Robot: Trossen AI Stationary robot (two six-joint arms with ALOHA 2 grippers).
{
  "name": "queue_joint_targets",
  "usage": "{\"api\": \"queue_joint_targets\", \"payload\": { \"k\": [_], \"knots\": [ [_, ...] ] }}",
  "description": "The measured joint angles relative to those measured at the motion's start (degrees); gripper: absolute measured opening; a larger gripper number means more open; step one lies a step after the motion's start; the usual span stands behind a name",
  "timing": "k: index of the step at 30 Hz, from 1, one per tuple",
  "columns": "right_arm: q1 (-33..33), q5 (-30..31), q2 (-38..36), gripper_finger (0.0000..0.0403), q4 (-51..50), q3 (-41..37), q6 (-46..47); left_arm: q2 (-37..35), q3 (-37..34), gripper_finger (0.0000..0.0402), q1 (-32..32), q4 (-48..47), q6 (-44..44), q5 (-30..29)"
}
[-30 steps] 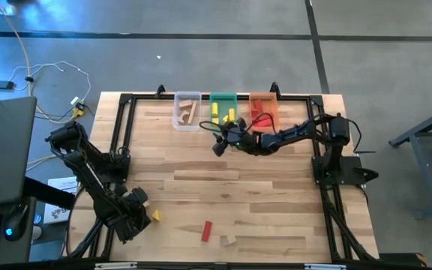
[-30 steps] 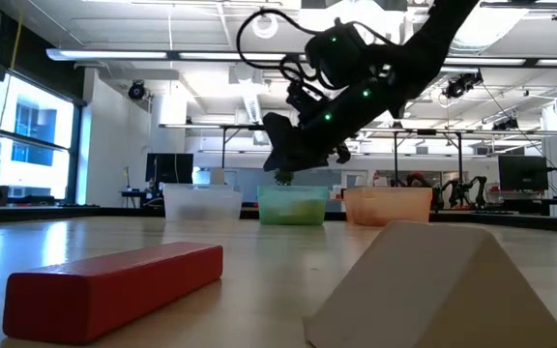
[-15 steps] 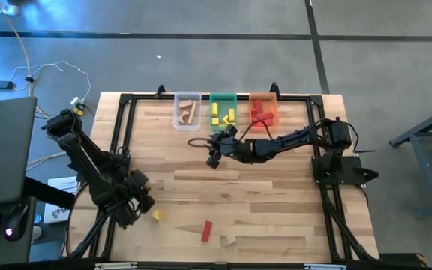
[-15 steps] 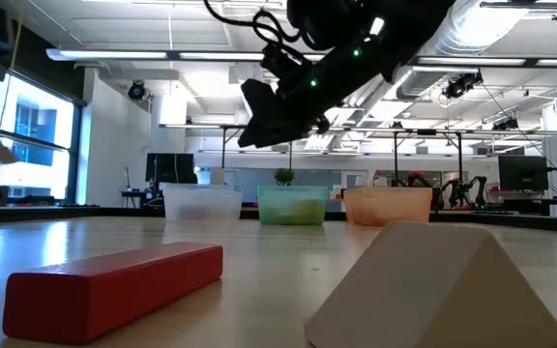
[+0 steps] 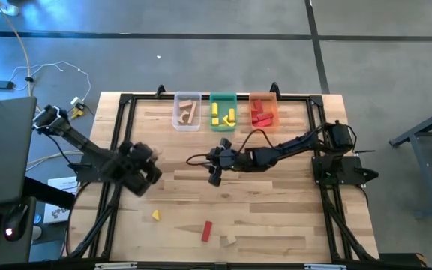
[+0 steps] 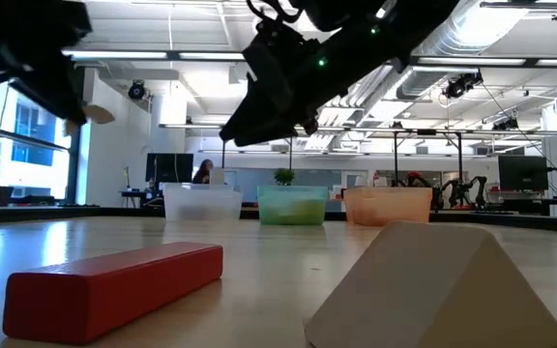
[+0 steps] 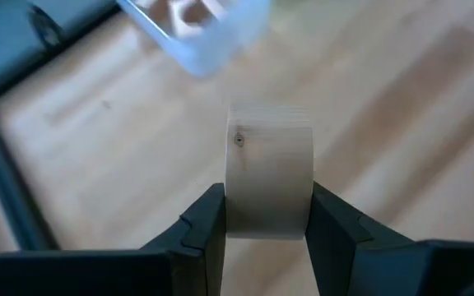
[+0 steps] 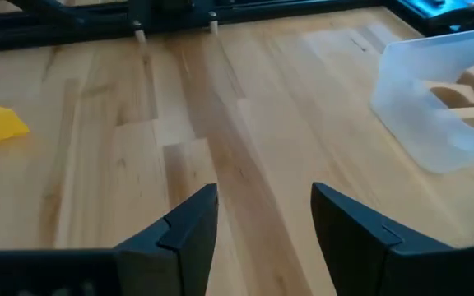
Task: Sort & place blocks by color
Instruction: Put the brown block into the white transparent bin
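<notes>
Left tool (image 7: 266,234) gripped a tan wooden block (image 7: 268,171) above the surface (image 5: 276,195). Right tool (image 8: 263,215) hung mid-surface, fingers spread and empty, near the clear bin (image 5: 187,111).

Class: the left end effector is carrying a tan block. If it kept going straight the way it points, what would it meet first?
Probably the clear bin. The left end effector, shut on the tan block, points across bare table toward it; depth is hard to judge.
</notes>
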Motion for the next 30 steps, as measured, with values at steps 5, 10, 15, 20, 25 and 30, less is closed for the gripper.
{"api": "queue_joint_targets", "payload": {
  "k": [5, 10, 15, 20, 25, 30],
  "knots": [
    [0.79, -0.2, 0.0, 0.0181, 0.07, 0.0, 0.7, -2.06, 0.0, 0.0103, 8.95, 1.28, 7.22, -3.72],
    [1.31, -0.33, 0.0, 0.0181, 0.06, -0.02, 0.68, -2.38, -0.02, 0.0103, 17.07, 7.47, 16.86, -5.0],
    [1.28, -0.86, 0.0, 0.0181, 0.04, -0.02, 0.68, -2.38, -0.02, 0.011, 24.76, 19.33, 31.81, -2.47],
    [1.26, -0.83, 0.0, 0.0181, 0.03, -0.04, 0.7, -2.38, -0.02, 0.0109, 32.06, 30.69, 45.48, 0.31],
    [1.28, -0.83, 0.0, 0.0181, 0.02, -0.07, 0.69, -2.32, -0.02, 0.011, 39.67, 37.89, 53.5, 4.88],
    [1.28, -0.83, 0.0, 0.0181, 0.0, -0.07, 0.68, -1.83, -0.02, 0.011, 47.14, 43.84, 59.09, 12.16]
  ]
}}
